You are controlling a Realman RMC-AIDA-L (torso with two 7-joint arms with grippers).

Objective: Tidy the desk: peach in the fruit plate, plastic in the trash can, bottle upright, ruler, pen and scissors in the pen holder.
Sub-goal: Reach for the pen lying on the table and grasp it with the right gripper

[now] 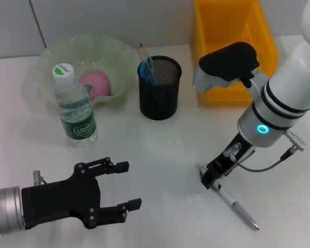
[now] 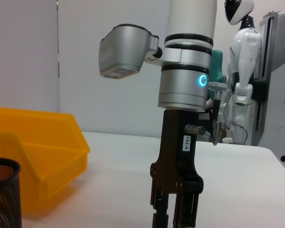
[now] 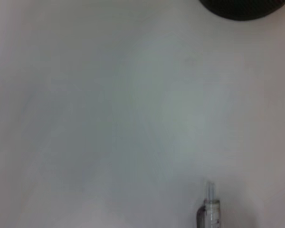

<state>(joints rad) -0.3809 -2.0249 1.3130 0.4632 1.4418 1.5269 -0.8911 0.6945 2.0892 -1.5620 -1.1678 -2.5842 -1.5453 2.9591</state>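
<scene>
Here the pen [image 1: 236,205] lies flat on the white desk [image 1: 160,155], at the robot's right and near the front edge, its silver tip pointing toward the front right corner. Its other end sits right under the right gripper [image 1: 208,179], which points down at the desk over that end; whether its fingers have closed on the pen cannot be told from the head view. In the right wrist view only the pen's clear end [image 3: 209,209] shows against the bare desk, with the dark rim of the pen holder [image 3: 242,7] at the far edge. The left wrist view shows the right gripper [image 2: 175,216] from the side, hanging straight down, its tips cut off by the picture's edge.

Further back, near the middle of the desk, stands the black mesh pen holder [image 1: 159,88], with a ruler [image 1: 143,54] and blue-handled scissors [image 1: 149,72] standing in it. To its left the bottle [image 1: 74,108] stands upright, white cap on top. Just behind the bottle the pale green fruit plate [image 1: 51,57] holds the pink peach [image 1: 95,84]. A yellow bin [image 1: 232,36] sits at the back right.

The left gripper [image 1: 125,187] hovers well above the desk at the front left, fingers spread wide and holding nothing.
</scene>
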